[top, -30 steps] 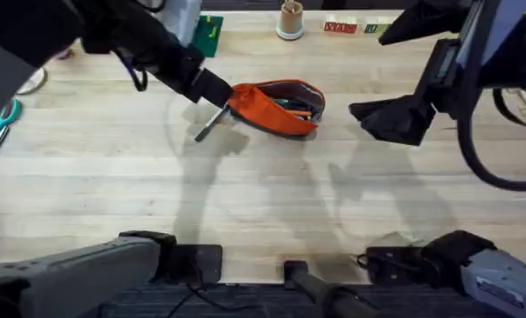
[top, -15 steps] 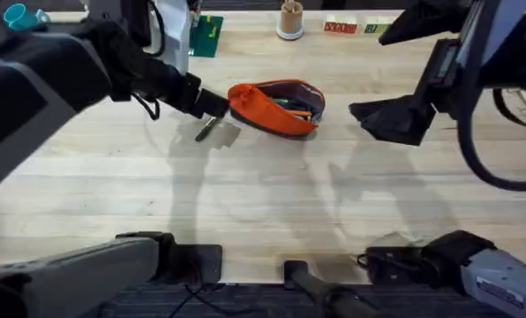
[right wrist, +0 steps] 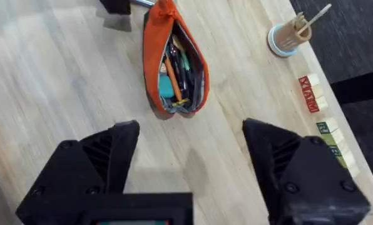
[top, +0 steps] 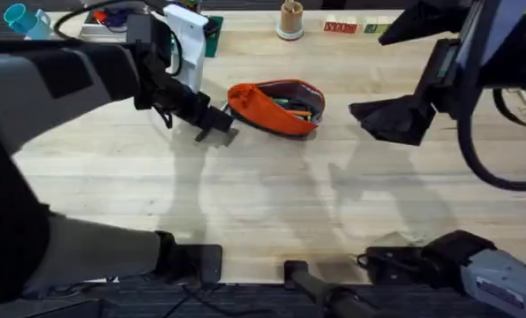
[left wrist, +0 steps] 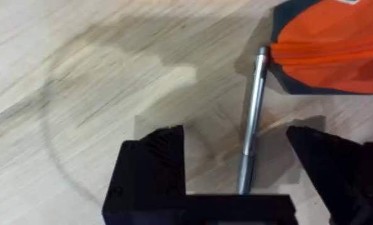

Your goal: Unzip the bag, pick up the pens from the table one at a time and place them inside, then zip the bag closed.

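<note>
The soft orange fabric pouch point(right wrist: 174, 62) with a navy base strip lies unzipped on the pale plank-grained wooden table point(top: 263, 203), pens inside, while a slim silvery metal pen point(left wrist: 251, 119) touches its end between the left gripper's point(left wrist: 243, 172) spread black fingers; the right gripper point(right wrist: 189, 156) hovers open nearby.

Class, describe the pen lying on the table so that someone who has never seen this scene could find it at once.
Start at the orange bag lying open on the pale wooden table. At the bag's closed end, a thin silvery grey pen lies on the wood, its tip touching the fabric, between the open fingers of the left gripper. Unlike the pens inside the bag, it lies outside.
</note>
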Available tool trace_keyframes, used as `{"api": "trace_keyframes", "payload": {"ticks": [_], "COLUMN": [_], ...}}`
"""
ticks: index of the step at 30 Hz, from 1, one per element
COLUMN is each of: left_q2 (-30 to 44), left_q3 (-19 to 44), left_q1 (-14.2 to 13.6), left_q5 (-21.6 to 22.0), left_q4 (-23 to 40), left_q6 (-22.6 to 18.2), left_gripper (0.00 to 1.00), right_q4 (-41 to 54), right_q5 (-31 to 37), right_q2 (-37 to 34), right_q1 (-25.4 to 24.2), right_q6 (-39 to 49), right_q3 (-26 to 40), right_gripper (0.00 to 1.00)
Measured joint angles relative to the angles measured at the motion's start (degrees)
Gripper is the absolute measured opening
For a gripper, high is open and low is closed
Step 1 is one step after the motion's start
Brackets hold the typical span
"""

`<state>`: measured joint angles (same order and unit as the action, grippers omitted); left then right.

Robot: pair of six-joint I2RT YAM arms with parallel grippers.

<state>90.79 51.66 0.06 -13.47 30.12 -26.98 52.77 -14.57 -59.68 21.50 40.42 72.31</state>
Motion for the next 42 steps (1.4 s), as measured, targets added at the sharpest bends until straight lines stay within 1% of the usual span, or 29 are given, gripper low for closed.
{"api": "trace_keyframes", "payload": {"ticks": [2,5,8,10,13,17,19,20,25,31,34,37,42], "left_q2": [0.92,1.41,1.41,1.52,1.95,2.26,2.28,2.26,2.26,2.26,2.51,2.93,3.0], "left_q3": [0.0,0.02,0.08,0.19,0.58,0.87,0.89,0.91,0.96,1.0,1.69,3.19,6.42], "left_q1": [-0.48,-1.75,-2.85,-3.45,-4.06,-4.33,-4.35,-4.38,-4.42,-4.3,-3.88,-2.77,-1.52], "left_q5": [0.23,1.72,2.73,2.95,2.86,2.63,2.8,2.75,2.75,2.71,3.11,4.71,10.12], "left_q4": [-0.72,-1.37,-1.19,-1.04,-1.06,-1.43,-1.5,-1.47,-1.43,-1.27,-0.08,2.66,7.86], "left_q6": [-0.01,0.01,0.04,0.13,0.27,0.42,0.23,0.35,0.59,2.19,3.27,4.48,5.35], "left_gripper": [0.969,0.949,0.873,0.804,0.621,0.318,0.091,0.059,0.047,0.041,0.041,0.041,0.042], "right_q4": [0.0,-0.02,0.0,0.0,0.0,-0.02,0.0,0.0,0.0,0.0,0.0,0.0,0.0], "right_q5": [0.0,0.0,-0.02,0.0,0.0,0.0,0.0,0.0,0.0,0.0,0.0,0.0,0.0], "right_q2": [0.0,0.0,0.0,0.0,0.0,0.0,0.0,0.0,0.0,0.0,-0.01,0.0,0.0], "right_q1": [0.0,0.0,0.0,0.0,0.0,0.0,0.0,0.0,0.0,0.0,0.0,0.0,0.0], "right_q6": [0.01,0.01,0.0,0.0,0.02,0.02,0.0,0.0,0.0,0.01,0.01,0.01,0.0], "right_q3": [0.0,0.0,0.0,0.0,0.0,0.0,0.0,0.0,0.0,0.0,0.0,0.0,0.0], "right_gripper": [0.998,0.997,0.997,0.997,0.996,0.997,0.998,0.998,0.998,0.998,0.998,0.998,0.998]}}
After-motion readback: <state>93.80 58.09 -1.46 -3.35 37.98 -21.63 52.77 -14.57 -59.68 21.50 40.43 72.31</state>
